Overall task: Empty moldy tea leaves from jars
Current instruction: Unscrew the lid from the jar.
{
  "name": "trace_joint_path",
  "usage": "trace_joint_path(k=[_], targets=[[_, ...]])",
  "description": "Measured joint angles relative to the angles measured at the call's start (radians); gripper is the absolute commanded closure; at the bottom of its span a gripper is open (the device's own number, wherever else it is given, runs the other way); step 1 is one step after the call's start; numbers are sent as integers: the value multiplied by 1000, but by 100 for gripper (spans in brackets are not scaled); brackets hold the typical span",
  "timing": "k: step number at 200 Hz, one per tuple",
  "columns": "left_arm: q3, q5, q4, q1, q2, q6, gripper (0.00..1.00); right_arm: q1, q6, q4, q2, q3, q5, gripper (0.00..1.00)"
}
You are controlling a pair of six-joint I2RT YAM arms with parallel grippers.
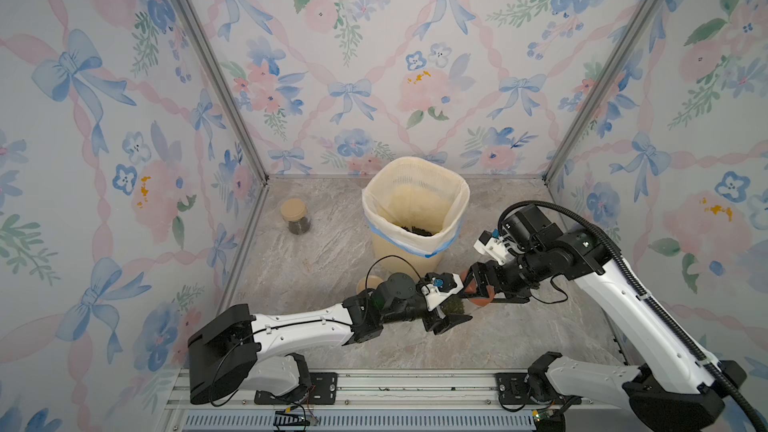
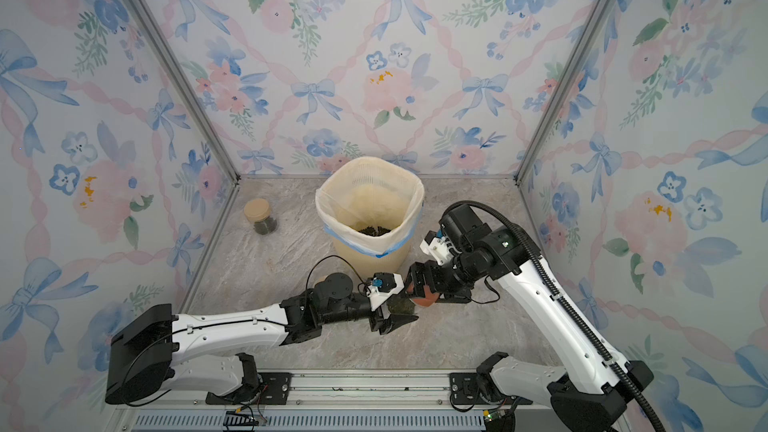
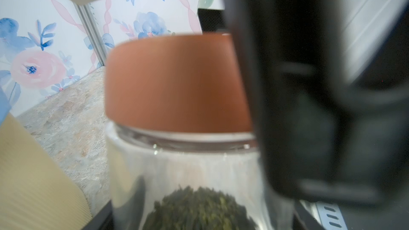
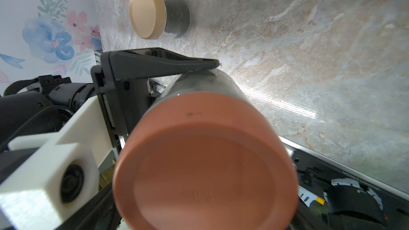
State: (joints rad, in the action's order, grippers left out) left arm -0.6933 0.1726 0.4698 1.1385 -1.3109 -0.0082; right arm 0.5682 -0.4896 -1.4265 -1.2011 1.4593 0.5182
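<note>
A clear glass jar with a reddish-brown lid lies tilted on its side well above the table, in front of the bin. Dark green tea leaves are heaped inside it. My left gripper is shut on the glass body. My right gripper stands wide open with its fingers on either side of the lid; I cannot see whether they touch it. A second jar with a tan lid and dark leaves stands at the back left. Another tan lid peeks from behind my left arm.
The tall cream ribbed bin with a white liner stands at the back centre, with dark leaves at its bottom. Flowered walls close in the table on three sides. An aluminium rail carrying both arm bases runs along the front.
</note>
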Motion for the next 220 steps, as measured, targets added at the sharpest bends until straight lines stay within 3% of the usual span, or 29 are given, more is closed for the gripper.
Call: trace_joint_path(k=[220], targets=[[47,-31,-4,21,0,9,56,-76,3,-21,-41,2,19,3]])
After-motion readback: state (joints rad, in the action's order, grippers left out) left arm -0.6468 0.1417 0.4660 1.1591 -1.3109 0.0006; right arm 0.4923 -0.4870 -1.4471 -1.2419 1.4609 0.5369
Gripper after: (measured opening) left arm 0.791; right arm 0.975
